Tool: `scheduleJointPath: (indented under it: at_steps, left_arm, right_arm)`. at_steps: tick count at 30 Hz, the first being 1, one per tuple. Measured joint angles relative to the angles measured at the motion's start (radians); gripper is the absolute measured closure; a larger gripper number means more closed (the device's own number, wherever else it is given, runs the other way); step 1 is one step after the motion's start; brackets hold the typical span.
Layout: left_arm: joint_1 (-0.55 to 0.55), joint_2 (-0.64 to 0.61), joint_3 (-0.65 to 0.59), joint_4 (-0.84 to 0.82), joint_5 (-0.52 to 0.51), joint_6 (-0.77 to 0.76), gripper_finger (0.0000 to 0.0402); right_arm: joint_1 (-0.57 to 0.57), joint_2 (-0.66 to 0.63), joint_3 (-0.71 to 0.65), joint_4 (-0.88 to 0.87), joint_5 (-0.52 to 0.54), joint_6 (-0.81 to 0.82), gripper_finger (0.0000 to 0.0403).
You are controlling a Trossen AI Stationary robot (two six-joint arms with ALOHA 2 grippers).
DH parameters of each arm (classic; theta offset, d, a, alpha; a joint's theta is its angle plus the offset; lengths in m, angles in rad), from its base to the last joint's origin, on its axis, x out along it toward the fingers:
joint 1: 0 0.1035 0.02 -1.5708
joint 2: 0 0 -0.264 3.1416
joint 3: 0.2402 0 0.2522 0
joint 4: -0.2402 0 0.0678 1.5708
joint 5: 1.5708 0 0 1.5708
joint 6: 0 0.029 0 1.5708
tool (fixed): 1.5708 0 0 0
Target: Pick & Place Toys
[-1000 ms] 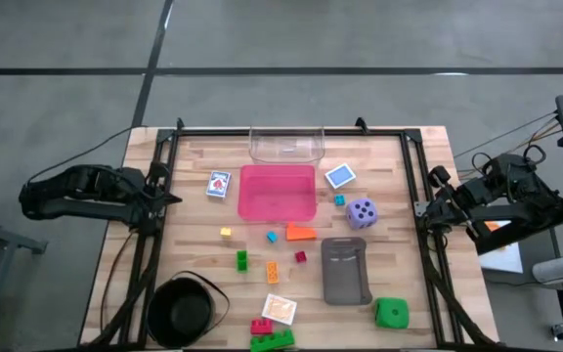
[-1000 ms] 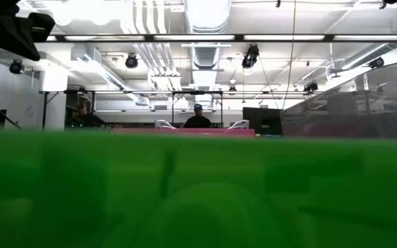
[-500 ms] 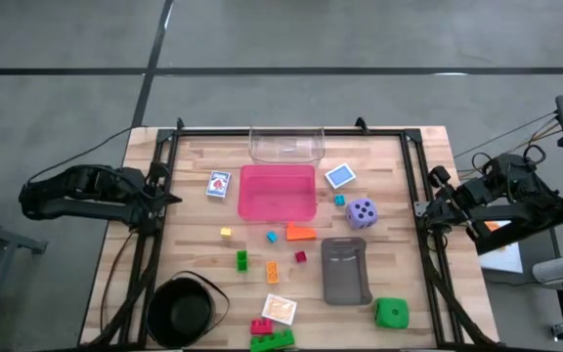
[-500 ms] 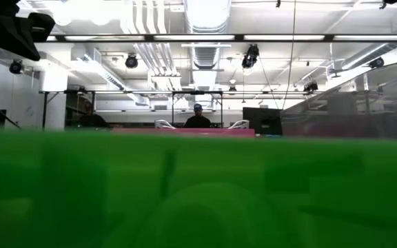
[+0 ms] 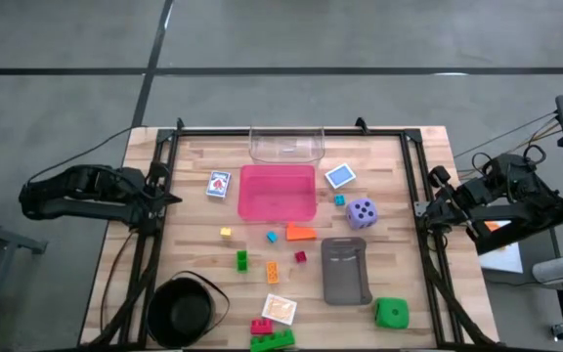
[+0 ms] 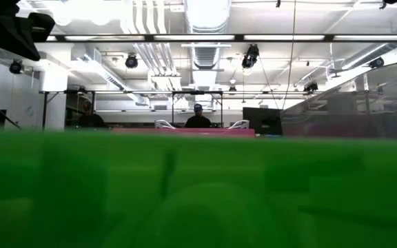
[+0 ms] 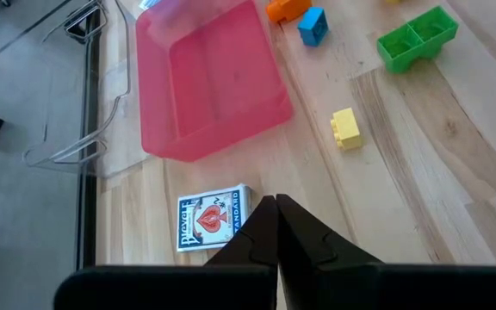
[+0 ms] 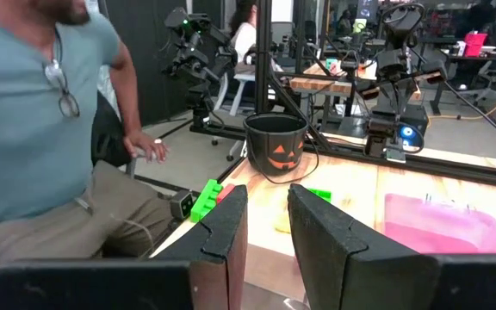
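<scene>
The toys lie spread over the wooden table (image 5: 399, 156). They are a purple die (image 5: 362, 213), a green die (image 5: 392, 313), blue cards (image 5: 219, 185) (image 5: 340, 176), an orange card (image 5: 279, 309) and small bricks: yellow (image 5: 226, 233), green (image 5: 241, 259), orange (image 5: 273, 273) and red (image 5: 300, 257). My left gripper (image 5: 169, 198) waits at the table's left edge, shut and empty (image 7: 275, 207), pointing over a blue card (image 7: 213, 218). My right gripper (image 5: 428, 210) waits at the right edge, its fingers slightly apart with nothing between them (image 8: 268, 215).
A pink tray (image 5: 278, 192), a clear tray (image 5: 286, 144) and a grey tray (image 5: 345, 271) stand mid-table, and a black bowl (image 5: 184, 311) sits near left. A green brick (image 6: 198, 193) blocks the lower half of the low view. A person (image 8: 33, 129) sits beside the table's near edge.
</scene>
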Motion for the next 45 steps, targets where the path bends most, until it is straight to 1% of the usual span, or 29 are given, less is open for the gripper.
scheduleJointPath:
  at_steps: [29, 32, 34, 37, 40, 43, 44, 45]
  left_arm:
    - [0.000, 0.000, 0.000, 0.000, 0.000, 0.008, 0.0401]
    - [0.000, 0.000, 0.000, 0.025, -0.025, 0.067, 0.0401]
    - [0.000, -0.001, 0.001, 0.016, -0.045, 0.144, 0.0401]
    - [0.000, 0.002, 0.001, 0.033, -0.045, 0.310, 0.0401]
    - [0.000, 0.006, 0.001, 0.059, -0.043, 0.415, 0.0401]
    - [-0.001, 0.010, 0.000, 0.172, -0.023, 0.414, 0.0401]
    - [-0.001, 0.014, 0.000, 0.207, 0.010, 0.388, 0.0401]
    - [-0.001, 0.019, 0.000, 0.243, 0.053, 0.331, 0.0401]
  right_arm:
    - [0.000, -0.001, 0.000, 0.000, 0.000, 0.000, 0.0313]
    - [0.000, -0.001, 0.000, 0.000, 0.000, 0.000, 0.0313]
    - [0.000, -0.001, 0.000, 0.000, 0.000, 0.000, 0.0313]
    - [0.000, -0.001, 0.000, 0.000, 0.000, 0.000, 0.0313]
    - [0.000, -0.001, 0.000, 0.000, 0.000, -0.001, 0.0313]
    - [0.000, -0.001, 0.000, 0.001, 0.013, -0.031, 0.0313]
    - [0.000, -0.001, 0.000, 0.003, 0.019, -0.042, 0.0313]
    - [0.000, -0.001, 0.000, 0.004, 0.024, -0.046, 0.0313]
